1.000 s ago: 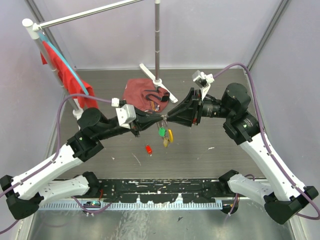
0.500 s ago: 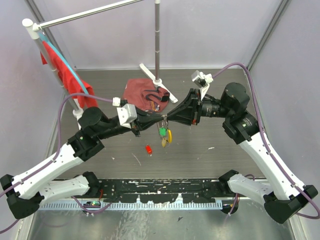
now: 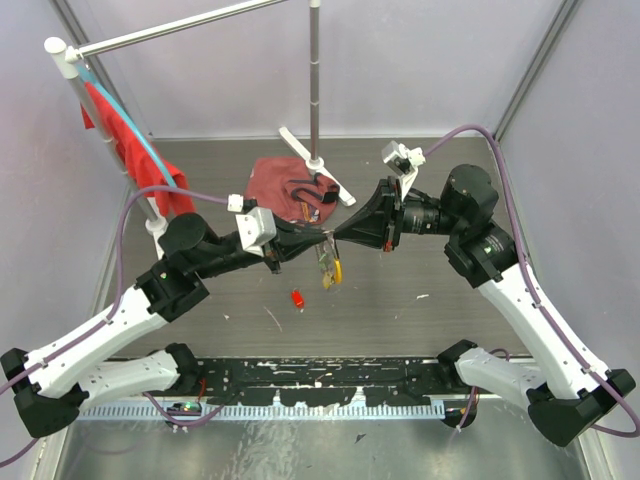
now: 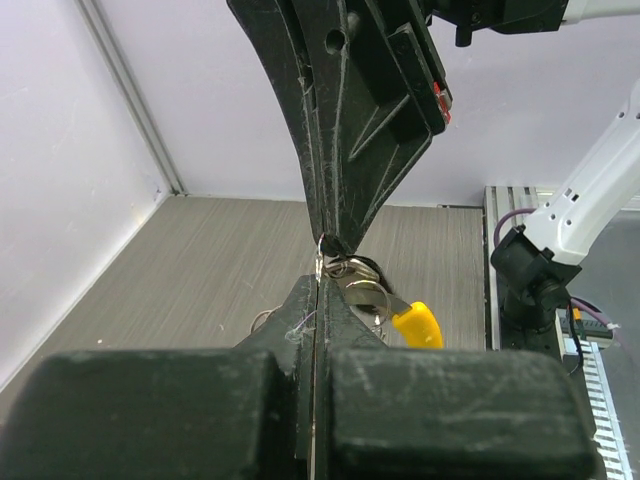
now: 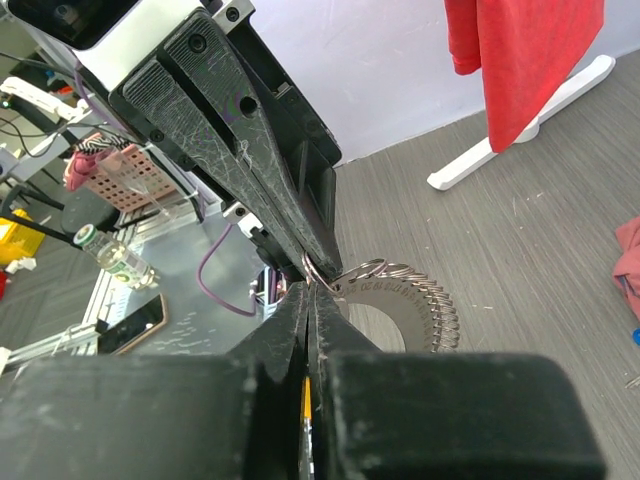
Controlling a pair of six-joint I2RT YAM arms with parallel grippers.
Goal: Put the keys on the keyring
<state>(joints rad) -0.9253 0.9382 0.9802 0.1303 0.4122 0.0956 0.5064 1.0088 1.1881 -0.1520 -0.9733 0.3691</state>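
**Top view.** The left end effector (image 3: 318, 238) and the right end effector (image 3: 337, 237) meet tip to tip above the surface (image 3: 420, 320), on the near side of the pole stand (image 3: 315, 100). The keyring (image 3: 325, 244) sits at this meeting point, clear of the surface. Here it appears only as a thin silvery glint. A bunch of keys (image 3: 328, 266) hangs below it, one with a yellow head (image 3: 339, 272). A small red item (image 3: 297, 298) lies on the surface, nearer to the arm bases than the keys. A maroon cloth (image 3: 272, 180) lies just beside the stand's white foot, on its left.

**Left wrist view.** The left end effector's fingers (image 4: 300, 320) are pressed together, and a thin silvery wire emerges at their tip. The right end effector (image 4: 330, 243) comes down from above, its tip touching the same point. The wire (image 4: 320, 262) runs between the two tips. Round silvery key heads (image 4: 362, 293) and the yellow head (image 4: 418, 323) hang just behind it.

**Right wrist view.** The right end effector's fingers (image 5: 295, 320) are pressed together on the wire. The left end effector (image 5: 308, 262) enters from the upper left, also closed, pinching the same spot. Beyond the tips the keyring (image 5: 428, 300) shows as a silvery arc of closely packed, spring-like coil turns. Thin plain wire loops (image 5: 366, 268) lie against its upper edge.
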